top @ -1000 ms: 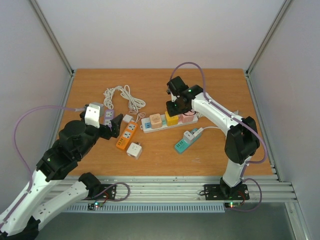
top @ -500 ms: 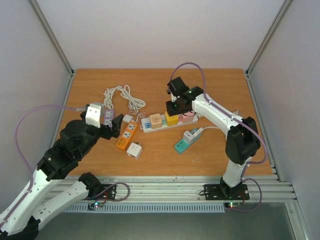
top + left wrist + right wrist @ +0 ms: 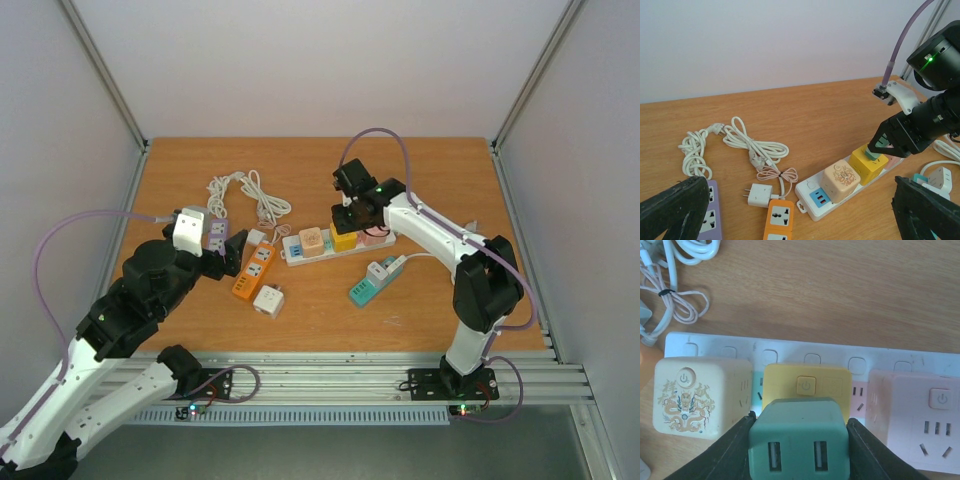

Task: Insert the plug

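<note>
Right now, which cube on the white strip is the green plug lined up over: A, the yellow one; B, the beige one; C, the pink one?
A: the right fingers hold the green plug directly over the yellow cube, the middle of the three.

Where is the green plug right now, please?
The green plug sits in the right end effector, over the yellow cube on the white power strip, mid-table.

Orange power strip (image 3: 254, 270) lying on wooden table (image 3: 440, 180), white cube adapter (image 3: 268, 300) sitting just beside its near end. Purple strip (image 3: 216, 234) lying leftward. White cord (image 3: 240, 192) lying coiled behind. Teal strip (image 3: 364, 290) resting well apart, rightward.
</note>
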`<action>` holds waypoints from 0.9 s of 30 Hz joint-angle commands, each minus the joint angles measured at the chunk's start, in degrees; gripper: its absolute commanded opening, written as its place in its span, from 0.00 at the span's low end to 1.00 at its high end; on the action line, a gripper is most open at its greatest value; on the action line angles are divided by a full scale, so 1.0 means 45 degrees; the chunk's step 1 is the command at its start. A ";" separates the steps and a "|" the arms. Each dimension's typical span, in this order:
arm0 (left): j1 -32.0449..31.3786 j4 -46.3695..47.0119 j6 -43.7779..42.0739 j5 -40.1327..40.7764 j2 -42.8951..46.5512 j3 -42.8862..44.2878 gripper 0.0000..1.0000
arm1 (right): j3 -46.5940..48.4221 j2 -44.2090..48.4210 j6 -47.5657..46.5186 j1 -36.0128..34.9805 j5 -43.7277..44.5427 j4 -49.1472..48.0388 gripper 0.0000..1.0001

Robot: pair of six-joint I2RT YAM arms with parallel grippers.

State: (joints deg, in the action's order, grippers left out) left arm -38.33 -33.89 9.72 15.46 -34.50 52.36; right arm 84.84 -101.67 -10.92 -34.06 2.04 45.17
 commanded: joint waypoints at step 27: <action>0.0004 0.0250 -0.0089 -0.0018 -0.0258 -0.0133 0.99 | -0.1550 -0.2618 0.2940 -0.0442 0.1168 0.2356 0.17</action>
State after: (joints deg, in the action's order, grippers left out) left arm -38.33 -33.91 9.72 15.44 -35.07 52.36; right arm 83.44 -104.33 -2.04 -36.27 7.62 44.86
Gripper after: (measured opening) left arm 0.994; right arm 0.448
